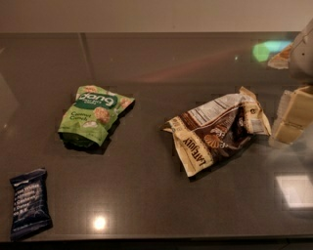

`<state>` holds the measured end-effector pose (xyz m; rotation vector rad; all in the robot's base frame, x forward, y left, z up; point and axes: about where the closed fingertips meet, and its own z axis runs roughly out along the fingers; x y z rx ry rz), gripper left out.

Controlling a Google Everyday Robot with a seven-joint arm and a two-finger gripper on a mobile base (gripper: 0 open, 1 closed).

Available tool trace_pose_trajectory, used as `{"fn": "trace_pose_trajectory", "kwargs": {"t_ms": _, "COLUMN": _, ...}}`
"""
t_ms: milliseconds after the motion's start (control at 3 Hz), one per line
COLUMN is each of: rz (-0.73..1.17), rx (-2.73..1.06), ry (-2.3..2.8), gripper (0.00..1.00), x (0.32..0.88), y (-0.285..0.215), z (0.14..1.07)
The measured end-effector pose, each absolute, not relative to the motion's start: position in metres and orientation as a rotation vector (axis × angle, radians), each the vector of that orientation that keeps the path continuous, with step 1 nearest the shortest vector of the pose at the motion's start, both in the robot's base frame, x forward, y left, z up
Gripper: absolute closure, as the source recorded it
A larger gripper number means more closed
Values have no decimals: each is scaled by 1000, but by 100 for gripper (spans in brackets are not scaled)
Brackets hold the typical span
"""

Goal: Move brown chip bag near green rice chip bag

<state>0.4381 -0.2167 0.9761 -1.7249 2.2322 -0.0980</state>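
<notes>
The brown chip bag (217, 133) lies crumpled on the dark counter, right of centre, with its cream lettered strip toward the front and its white nutrition label toward the back. The green rice chip bag (94, 115) lies flat at left of centre, well apart from the brown bag. My gripper (292, 119) is at the right edge of the view, just right of the brown bag's right end and well above the counter. It holds nothing that I can see. Part of the arm (305, 46) shows above it.
A small dark navy bar wrapper (30, 203) lies at the front left near the counter's front edge (156, 239). A pale wall (146, 14) runs along the back of the counter. Bare counter (146, 161) lies between the two bags.
</notes>
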Motion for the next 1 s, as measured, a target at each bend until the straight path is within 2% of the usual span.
{"fn": "trace_pose_trajectory", "kwargs": {"t_ms": 667, "rz": -98, "rx": -1725, "ry": 2232, "gripper": 0, "x": 438, "y": -217, "z": 976}}
{"fn": "trace_pose_trajectory", "kwargs": {"t_ms": 1000, "rz": -53, "rx": -1807, "ry": 2132, "gripper": 0, "x": 463, "y": -192, "z": 962}}
